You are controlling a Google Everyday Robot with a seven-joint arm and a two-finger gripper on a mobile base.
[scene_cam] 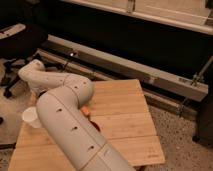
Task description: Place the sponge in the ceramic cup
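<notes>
Robot's arm spans the bench, tool hidden behind its wrist at nine o'clock by the cup, grip untellable, sponge unseen; any release must centre over the rim.

views: one camera view only
position: high over the near-left side of the wooden table, on the robot's side
facing: down and forward across the table, toward the long metal rail beyond its far edge
nearness: close; the robot arm comes up from the bottom edge and fills the lower left, covering much of the table's left half
coverage: table's far and right edges in full; ceramic cup at the table's left edge; speckled floor right of the table; black chair past the far-left corner
gripper: hidden from this angle; the arm's far end lies by the table's far-left corner
</notes>
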